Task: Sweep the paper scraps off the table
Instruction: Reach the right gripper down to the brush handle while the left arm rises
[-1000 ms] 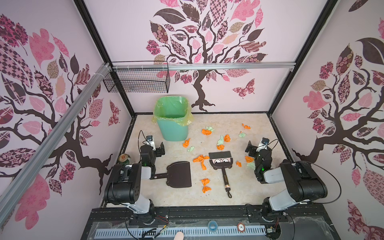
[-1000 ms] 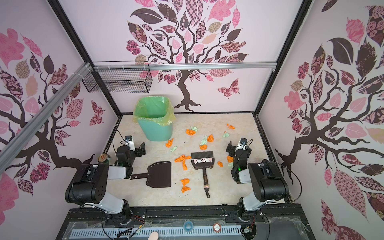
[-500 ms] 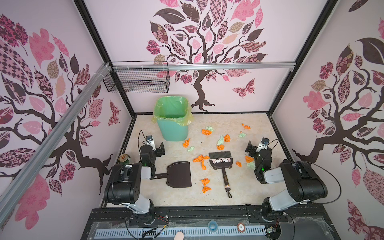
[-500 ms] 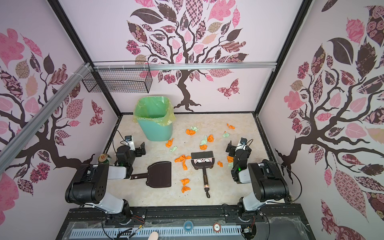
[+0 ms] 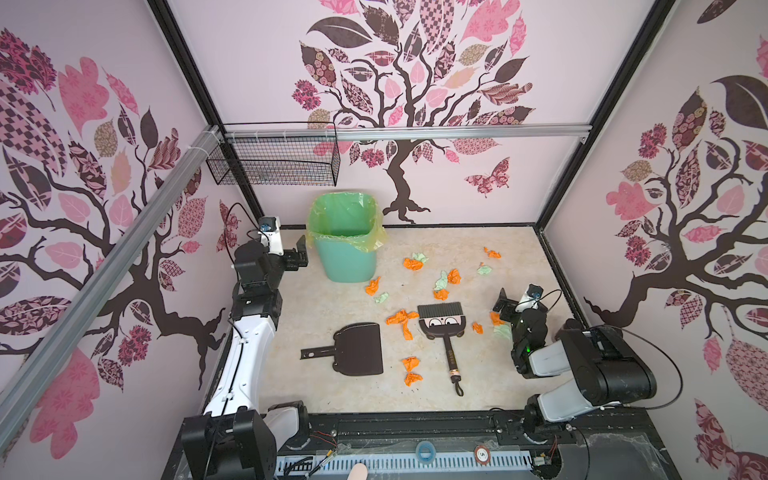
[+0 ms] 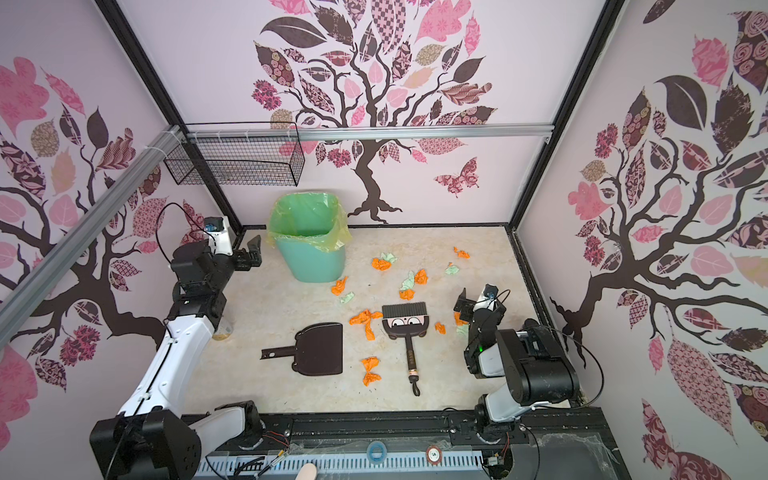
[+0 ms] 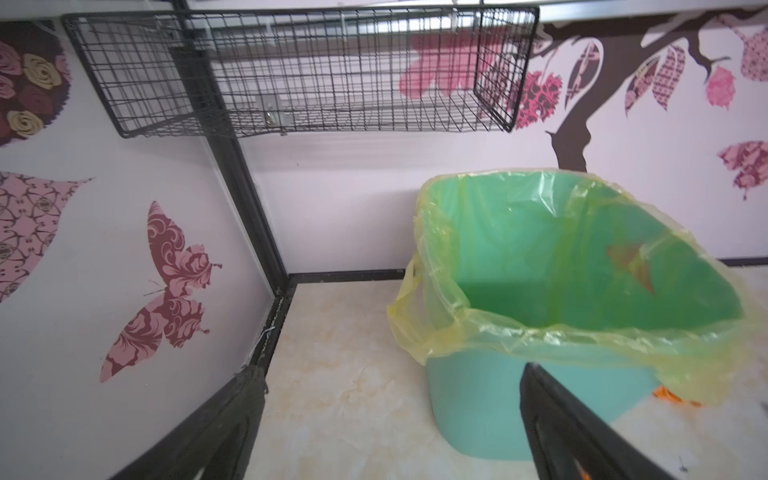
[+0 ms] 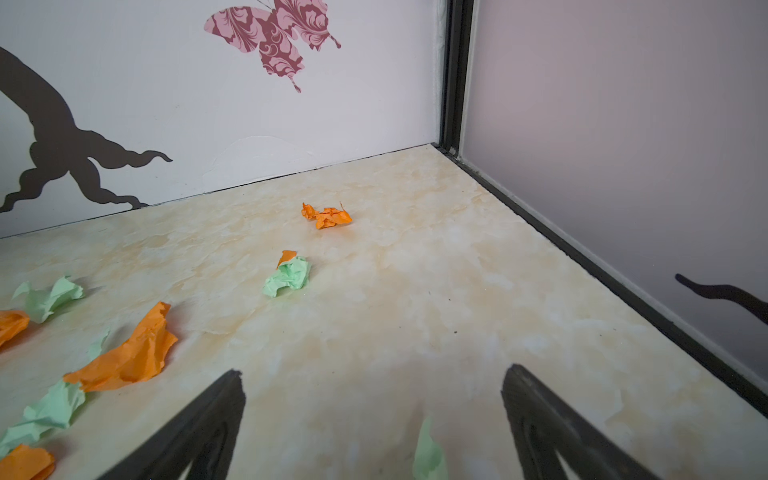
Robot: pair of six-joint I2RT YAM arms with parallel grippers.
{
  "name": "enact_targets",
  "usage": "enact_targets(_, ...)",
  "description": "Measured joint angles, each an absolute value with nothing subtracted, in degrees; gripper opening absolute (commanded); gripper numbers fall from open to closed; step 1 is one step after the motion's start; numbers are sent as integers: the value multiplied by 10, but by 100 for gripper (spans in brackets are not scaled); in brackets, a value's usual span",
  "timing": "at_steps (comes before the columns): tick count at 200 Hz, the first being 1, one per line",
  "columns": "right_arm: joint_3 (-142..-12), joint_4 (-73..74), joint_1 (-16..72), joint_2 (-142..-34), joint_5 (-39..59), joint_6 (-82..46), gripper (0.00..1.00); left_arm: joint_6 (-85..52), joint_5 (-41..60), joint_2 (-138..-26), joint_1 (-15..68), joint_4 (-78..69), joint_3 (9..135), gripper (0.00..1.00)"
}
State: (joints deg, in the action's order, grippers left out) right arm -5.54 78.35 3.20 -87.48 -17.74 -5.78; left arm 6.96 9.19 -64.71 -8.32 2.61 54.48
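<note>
Table (image 5: 320, 307): cream marbled surface, black frame edges, walled on three sides

Wire basket (image 5: 274, 160): hung on the back wall above the back-left corner

Bin (image 5: 347, 253): mint green with a yellow-green liner, upright near the back edge, left of centre

Dustpan (image 5: 357, 349): dark, flat on the surface left of centre toward the front edge, handle pointing at the left edge; nothing touched it

Brush (image 5: 441, 322): lay just right of the dustpan, apart from it, bristles toward the back edge, handle toward the front edge

Left gripper (image 5: 300, 253): raised near the left edge, just beside the bin; jaws spread wide, nothing between them

Right gripper (image 5: 503, 306): low near the right edge, jaws spread wide and holding nothing; the wrist view showed bare surface between the fingers and a green wad just short of them

Paper scraps (image 5: 401, 320): orange and pale green wads, all on the table, strewn from the bin's base across the middle toward the back-right corner. One cluster touched the brush head, two orange wads lay between dustpan and brush handle, a few sat beside the right gripper
</note>
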Motion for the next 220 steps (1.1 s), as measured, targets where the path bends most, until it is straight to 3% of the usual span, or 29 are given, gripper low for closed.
enact_targets(19, -26, 752, 32, -795, -183, -66, 100, 97, 111, -633, -84, 93, 532, 98)
enact_targets(55, -178, 370, 28, -446, -180, -194, 100, 105, 158, -592, -84, 182, 519, 97)
enact_targets(88, -222, 216, 24, -255, -144, -293, 100, 75, 204, -577, -87, 200, 503, 91)
enact_targets(100, -255, 140, 22, -277, -103, -298, 100, 68, 219, -579, -87, 206, 497, 91)
enact_targets(128, -404, -65, 71, -460, -39, -281, 100, 58, 244, -584, -87, 222, 495, 91)
enact_targets(185, -474, -335, 438, -560, -199, -334, 99, 63, 262, -594, -87, 228, 492, 91)
enact_targets(220, -489, -401, 585, -674, -244, -413, 90, 74, 265, -601, -87, 231, 486, 91)
